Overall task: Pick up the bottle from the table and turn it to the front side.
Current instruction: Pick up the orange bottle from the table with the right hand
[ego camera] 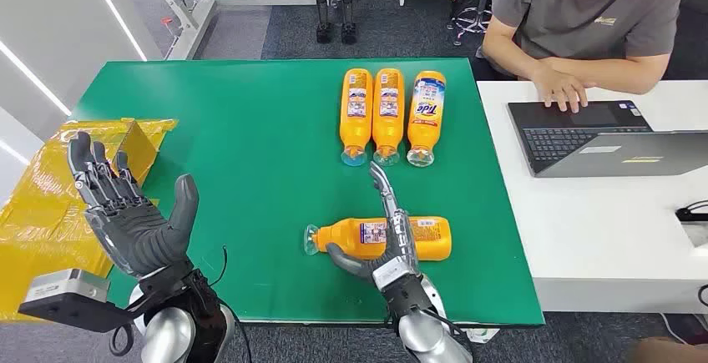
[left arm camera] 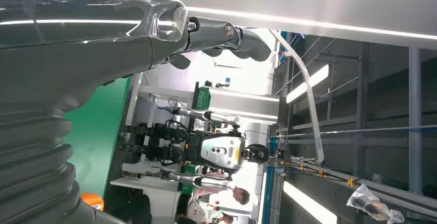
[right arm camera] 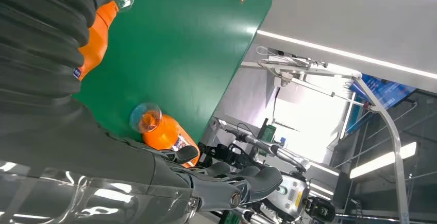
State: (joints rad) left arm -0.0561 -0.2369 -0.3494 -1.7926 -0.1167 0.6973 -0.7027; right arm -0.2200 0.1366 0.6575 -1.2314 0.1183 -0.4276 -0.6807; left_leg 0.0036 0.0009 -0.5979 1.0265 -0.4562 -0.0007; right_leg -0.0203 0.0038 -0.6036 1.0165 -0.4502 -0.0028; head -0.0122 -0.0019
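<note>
Right robot hand (ego camera: 392,246) held open well above the lone orange bottle (ego camera: 380,239) on the green desk (ego camera: 250,171), thumb above the near flank, fingers (ego camera: 384,188) stretched across and beyond the far flank. Not yet closed round it; not touching it. Bottle on its side directly under this hand, cap toward the left robot hand, small-print label uppermost. Left robot hand (ego camera: 125,213) raised, released, palm open, well apart over the desk edge beside yellow wrapping (ego camera: 50,188). Step in hand, by judgement: the approach to the bottle. Next: fingers curled snugly, lift, then a roll about the long axis (front label up). Farther off, three bottles (ego camera: 388,117) in a row.
</note>
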